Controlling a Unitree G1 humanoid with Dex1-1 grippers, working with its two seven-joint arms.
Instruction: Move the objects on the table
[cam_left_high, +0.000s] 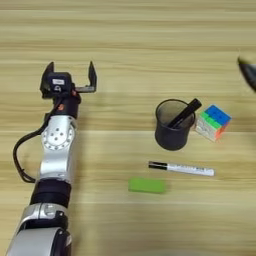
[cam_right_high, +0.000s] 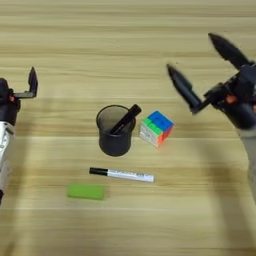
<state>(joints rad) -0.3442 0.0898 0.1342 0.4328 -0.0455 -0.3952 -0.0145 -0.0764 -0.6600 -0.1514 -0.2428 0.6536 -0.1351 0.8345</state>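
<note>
Right gripper (cam_right_high: 202, 67) spread wide, empty, tilted above the table (cam_right_high: 128, 30), just right of the cube (cam_right_high: 156, 128). Left gripper (cam_left_high: 70, 75) open, parked far left. Pen (cam_right_high: 121, 174) and green block (cam_right_high: 86, 191) lie below the cup (cam_right_high: 115, 131). Risk: reaching in clips cube or cup.

On the tabletop (cam_left_high: 150, 30): 1 white marker pen (cam_left_high: 181, 168), 1 green block (cam_left_high: 146, 185), 1 dark cup (cam_left_high: 173, 124) holding what looks like 1 black pen (cam_left_high: 185, 113), and 1 colour cube (cam_left_high: 213, 122). 2 grippers show: left gripper (cam_left_high: 70, 75), right gripper (cam_right_high: 205, 67).
</note>
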